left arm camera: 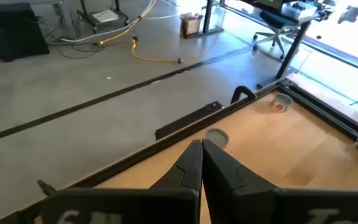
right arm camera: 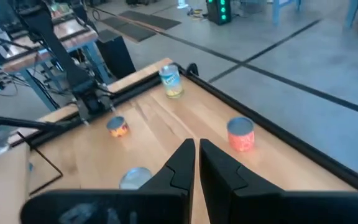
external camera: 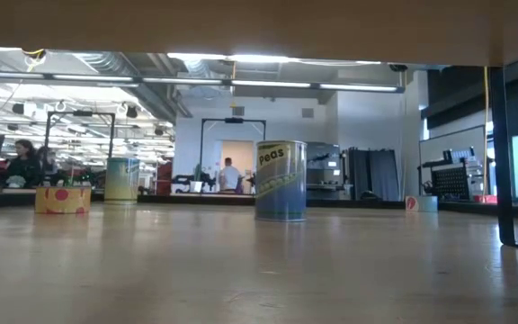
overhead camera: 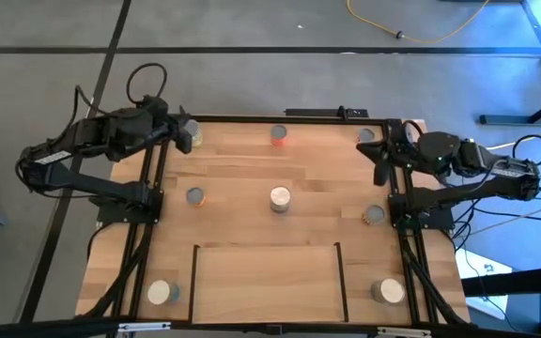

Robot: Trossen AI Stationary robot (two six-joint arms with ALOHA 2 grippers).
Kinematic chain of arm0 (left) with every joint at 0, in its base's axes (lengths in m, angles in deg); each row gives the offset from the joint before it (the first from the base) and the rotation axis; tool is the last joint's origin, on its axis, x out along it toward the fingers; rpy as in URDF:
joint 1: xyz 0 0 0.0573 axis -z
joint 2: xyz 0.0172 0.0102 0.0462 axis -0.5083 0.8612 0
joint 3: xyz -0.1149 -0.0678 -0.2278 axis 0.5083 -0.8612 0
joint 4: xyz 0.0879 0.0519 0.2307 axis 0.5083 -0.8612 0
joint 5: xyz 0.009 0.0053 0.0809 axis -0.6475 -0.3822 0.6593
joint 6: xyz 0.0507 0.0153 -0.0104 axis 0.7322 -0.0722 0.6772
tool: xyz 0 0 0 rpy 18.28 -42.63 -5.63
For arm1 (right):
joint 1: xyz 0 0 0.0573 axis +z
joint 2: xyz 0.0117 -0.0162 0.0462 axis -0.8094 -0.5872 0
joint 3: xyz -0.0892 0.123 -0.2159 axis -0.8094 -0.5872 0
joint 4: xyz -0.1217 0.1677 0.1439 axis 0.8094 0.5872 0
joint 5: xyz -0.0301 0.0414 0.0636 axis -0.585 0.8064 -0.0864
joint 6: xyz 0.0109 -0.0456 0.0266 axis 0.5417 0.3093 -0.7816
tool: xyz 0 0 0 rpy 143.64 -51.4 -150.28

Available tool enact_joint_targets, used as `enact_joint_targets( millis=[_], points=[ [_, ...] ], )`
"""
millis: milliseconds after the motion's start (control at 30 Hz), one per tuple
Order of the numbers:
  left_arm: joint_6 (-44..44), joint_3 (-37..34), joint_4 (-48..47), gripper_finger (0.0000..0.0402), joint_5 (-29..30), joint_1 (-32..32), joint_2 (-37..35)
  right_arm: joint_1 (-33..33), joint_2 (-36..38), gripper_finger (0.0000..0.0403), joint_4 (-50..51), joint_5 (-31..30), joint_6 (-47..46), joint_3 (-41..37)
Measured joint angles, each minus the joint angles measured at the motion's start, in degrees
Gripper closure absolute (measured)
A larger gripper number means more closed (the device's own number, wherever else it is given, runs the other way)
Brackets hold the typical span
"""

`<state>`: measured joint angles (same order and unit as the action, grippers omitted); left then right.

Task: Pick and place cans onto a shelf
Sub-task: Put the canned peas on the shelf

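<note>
A: Describe the surface.
B: Light-wood counter [overhead camera: 252,178] in a black frame, grey floor around it. Left tool [overhead camera: 184,133] hangs at the far left corner — fingers [left arm camera: 188,171] clenched together, empty. Right tool [overhead camera: 379,150] hangs at the far right corner, fingers nearly touching, holding nothing.

A: Where are the cans?
B: Eight, upright and scattered — one at centre [overhead camera: 280,198], one at the far edge [overhead camera: 279,135]. The shelf [overhead camera: 269,277] lies at the near edge, bare.
</note>
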<state>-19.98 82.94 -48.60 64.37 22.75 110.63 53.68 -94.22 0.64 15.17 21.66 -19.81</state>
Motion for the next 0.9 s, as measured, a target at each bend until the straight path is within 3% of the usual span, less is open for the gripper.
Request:
enact_joint_targets(
  millis=[200, 333, 533, 733, 900],
  points=[
    [-0.1, 0.0, 0.2, 0.0401, -1.7, 0.1, -0.1, 0.0, 0.1, 0.0375, -0.5, 5.1, -1.4, 1.2],
    [-4.0, 0.0, 0.2, 0.0401, -2.0, -0.6, -0.1, 0.0, 0.0, 0.0375, -0.4, 5.3, -4.7, 1.0],
    [-2.5, 0.0, 0.2, 0.0401, -4.3, -4.2, 2.5, 0.0, -1.0, 0.0375, -0.8, 5.3, -5.9, 1.0],
    [-3.3, 0.0, -3.5, 0.0401, -16.1, -9.5, 7.4, 0.0, -2.4, 0.0375, -1.4, 5.3, -7.8, 1.0],
    [8.2, -0.1, -3.7, 0.0401, -29.9, -9.3, 13.5, 0.0, -3.4, 0.0375, -1.4, 5.2, -7.9, 1.0]
  ],
)
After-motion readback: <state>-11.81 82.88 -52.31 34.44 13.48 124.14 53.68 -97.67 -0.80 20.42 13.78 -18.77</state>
